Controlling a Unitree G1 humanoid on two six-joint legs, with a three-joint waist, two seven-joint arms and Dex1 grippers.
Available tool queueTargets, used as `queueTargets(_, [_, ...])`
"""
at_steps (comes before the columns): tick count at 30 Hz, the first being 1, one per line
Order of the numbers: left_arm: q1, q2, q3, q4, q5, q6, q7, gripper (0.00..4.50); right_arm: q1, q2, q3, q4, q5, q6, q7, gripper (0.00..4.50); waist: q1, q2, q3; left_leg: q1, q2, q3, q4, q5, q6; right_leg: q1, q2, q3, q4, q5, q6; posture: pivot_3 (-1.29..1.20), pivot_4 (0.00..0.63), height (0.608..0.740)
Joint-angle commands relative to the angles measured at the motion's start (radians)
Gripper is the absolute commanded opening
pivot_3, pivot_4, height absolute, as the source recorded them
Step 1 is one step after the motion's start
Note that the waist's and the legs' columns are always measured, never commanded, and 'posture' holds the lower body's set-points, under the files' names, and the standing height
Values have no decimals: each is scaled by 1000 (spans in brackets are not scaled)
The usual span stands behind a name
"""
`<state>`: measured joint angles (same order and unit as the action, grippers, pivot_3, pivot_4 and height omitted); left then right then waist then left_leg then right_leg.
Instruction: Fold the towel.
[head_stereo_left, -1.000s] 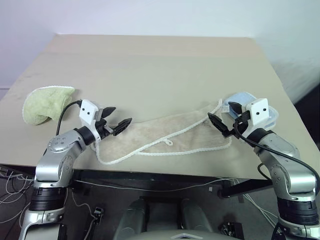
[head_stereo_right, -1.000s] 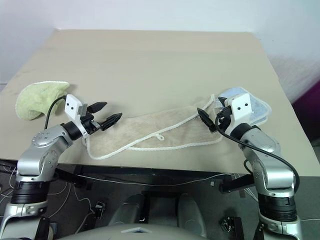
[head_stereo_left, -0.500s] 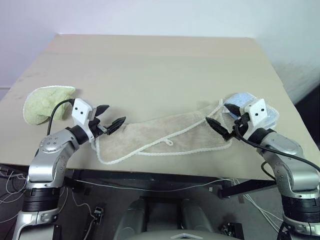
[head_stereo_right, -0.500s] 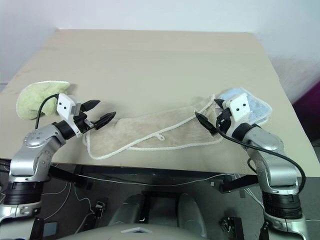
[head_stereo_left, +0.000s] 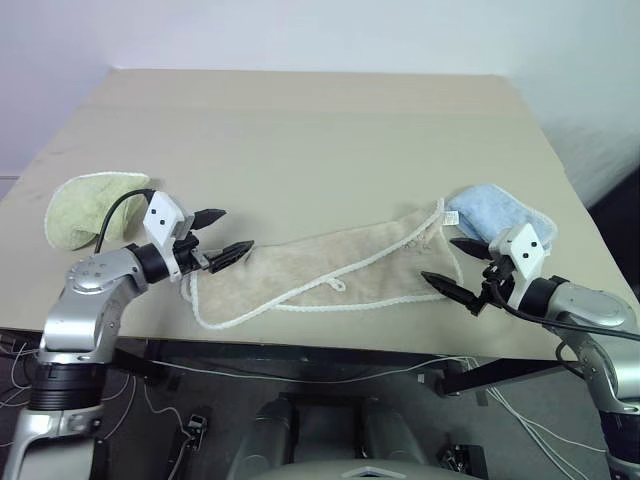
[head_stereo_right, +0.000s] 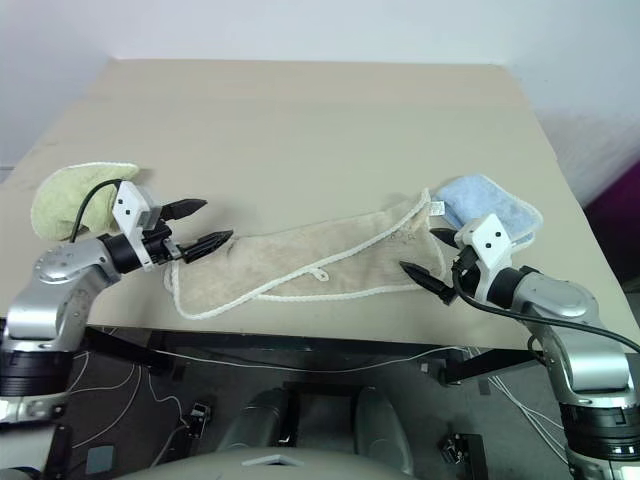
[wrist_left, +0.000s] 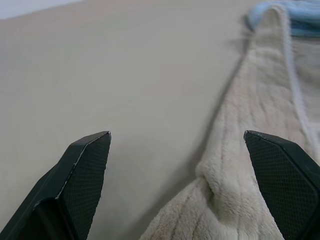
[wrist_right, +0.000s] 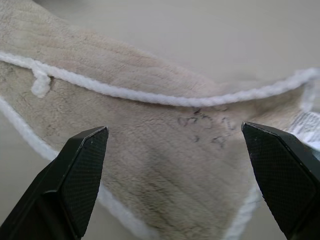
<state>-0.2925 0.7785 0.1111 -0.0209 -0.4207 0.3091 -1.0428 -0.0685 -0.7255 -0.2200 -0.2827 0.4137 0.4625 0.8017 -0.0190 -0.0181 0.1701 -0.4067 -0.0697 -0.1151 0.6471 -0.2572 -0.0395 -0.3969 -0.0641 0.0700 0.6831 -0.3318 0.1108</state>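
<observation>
Both claws are wide apart and hold nothing.

You can see the towel (head_stereo_left: 330, 272) lying flat on the tabletop (head_stereo_left: 300, 130), stretched out between your two claws. Your left claw (head_stereo_left: 220, 235) hangs just beside the towel's one end, and your right claw (head_stereo_left: 455, 268) just beside the other. A green towel (head_stereo_left: 90, 205) lies behind your left claw, a blue towel (head_stereo_left: 495, 208) behind your right claw.
</observation>
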Motion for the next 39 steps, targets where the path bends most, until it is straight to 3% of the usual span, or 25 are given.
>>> queueTargets(1, [-35, 110, -56, 43, 13, -70, -243, 4500, -38, -5, -14, 6, -1, -31, -1, 4494, 2, 1, 0, 0, 0, 0, 0, 0, 0, 0, 0, 0, 0, 0, 0, 0, 150, 740])
queueTargets(5, [-84, 197, -149, 101, 74, -138, -425, 4500, -60, 17, 16, 11, -12, -38, -17, 4494, 4, 1, 1, 0, 0, 0, 0, 0, 0, 0, -1, 0, -1, 0, 0, 0, 150, 740])
queueTargets(10, [-137, 229, -225, 137, 134, -283, -554, 4500, -64, 41, 38, -3, -17, -35, -40, 4494, 4, 1, 1, 0, 0, 0, 0, 0, 0, 0, -1, 0, -1, 0, 0, 0, 150, 740])
queueTargets(17, [-183, 297, -371, 148, 109, -429, -572, 4500, -44, 66, 51, -25, -20, -35, -74, 4494, 1, 1, 1, 0, 0, 0, 0, 0, 0, 0, 0, 0, -1, 0, 0, 0, 150, 740])
queueTargets(23, [-252, 298, -486, 266, 191, -585, -572, 4500, -37, 96, 62, -41, -26, -37, -109, 4494, 0, 1, 1, 0, 0, 0, 0, 0, 0, 0, 0, 0, -1, 0, 0, 0, 150, 740])
queueTargets(26, [-273, 252, -507, 352, 267, -659, -572, 3910, -27, 104, 59, -52, -24, -38, -122, 4500, 0, 1, 1, 0, 0, 0, 0, 0, 1, 0, 1, 0, 0, 0, 0, 0, 150, 740])
queueTargets(31, [-291, 214, -509, 410, 279, -689, -572, 2417, -9, 113, 51, -72, -21, -37, -138, 4500, 0, 1, 1, 0, 0, 0, 1, 0, 1, 0, 1, -1, 0, 0, 0, 0, 150, 740])
queueTargets(39, [-310, 201, -446, 442, 288, -680, -562, 2417, 4, 133, 62, -106, -20, -33, -165, 4500, 0, 1, 1, 0, 0, 0, 1, 0, 1, 0, 2, -1, 1, 0, 0, 0, 150, 740])
